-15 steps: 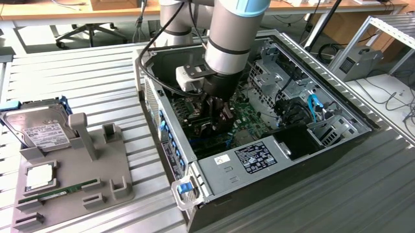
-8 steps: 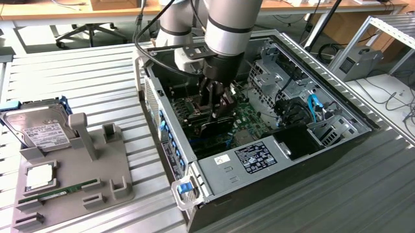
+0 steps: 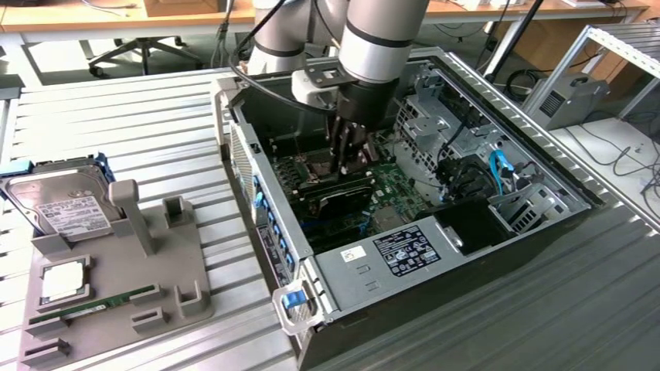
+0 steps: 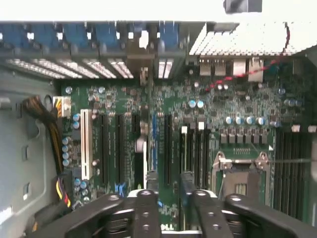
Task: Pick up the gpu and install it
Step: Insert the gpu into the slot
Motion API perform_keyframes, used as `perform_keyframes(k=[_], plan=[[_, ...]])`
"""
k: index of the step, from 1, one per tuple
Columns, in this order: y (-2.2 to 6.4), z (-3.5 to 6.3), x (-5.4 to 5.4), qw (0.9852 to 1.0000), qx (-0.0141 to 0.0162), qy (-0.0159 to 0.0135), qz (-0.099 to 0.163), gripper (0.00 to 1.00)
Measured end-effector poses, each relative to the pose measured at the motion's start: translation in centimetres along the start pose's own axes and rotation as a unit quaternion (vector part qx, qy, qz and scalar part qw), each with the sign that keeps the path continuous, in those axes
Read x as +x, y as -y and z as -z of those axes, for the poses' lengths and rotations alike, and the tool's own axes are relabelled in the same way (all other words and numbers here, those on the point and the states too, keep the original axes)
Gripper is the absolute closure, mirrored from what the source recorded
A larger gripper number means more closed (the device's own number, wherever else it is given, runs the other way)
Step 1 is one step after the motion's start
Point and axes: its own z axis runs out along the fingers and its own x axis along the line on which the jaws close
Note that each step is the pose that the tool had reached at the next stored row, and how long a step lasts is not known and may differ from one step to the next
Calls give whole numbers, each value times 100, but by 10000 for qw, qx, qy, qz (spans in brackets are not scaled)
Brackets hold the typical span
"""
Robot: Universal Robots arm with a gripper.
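Standing edge-on, gpu [image 4: 144, 148], lengthwise toward rear slots [image 4: 99, 67]

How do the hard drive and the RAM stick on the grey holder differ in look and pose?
The hard drive is a wide silver box with a white label; the RAM stick is a narrow green strip. The hard drive leans tilted at the grey holder's far end; the RAM stick lies low near its front. Both sit outside the computer case.

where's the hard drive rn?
In the exterior view the hard drive sits at the far left, standing tilted at the back end of the grey parts holder, outside the open computer case and just behind the CPU chip.
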Motion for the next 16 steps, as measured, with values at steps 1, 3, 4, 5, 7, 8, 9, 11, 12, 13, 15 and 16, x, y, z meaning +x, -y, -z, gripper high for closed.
perform_keyframes(k=[1,3,4,5,7,8,9,11,12,13,15,16], plan=[[39,1,0,10000,-16,0,1,75],[114,3,0,10000,-50,0,1,87],[152,5,1,10000,-68,0,1,87],[197,5,1,10000,-87,1,1,89],[281,7,1,9999,-124,1,1,89],[319,9,2,9999,-140,0,2,89],[333,10,2,9999,-146,0,2,89],[335,9,1,9999,-146,1,2,89],[335,10,0,9999,-146,0,2,89],[336,9,-1,9999,-146,1,2,89],[336,10,-5,9999,-146,1,2,89],[335,10,-7,9999,-146,1,2,89]])
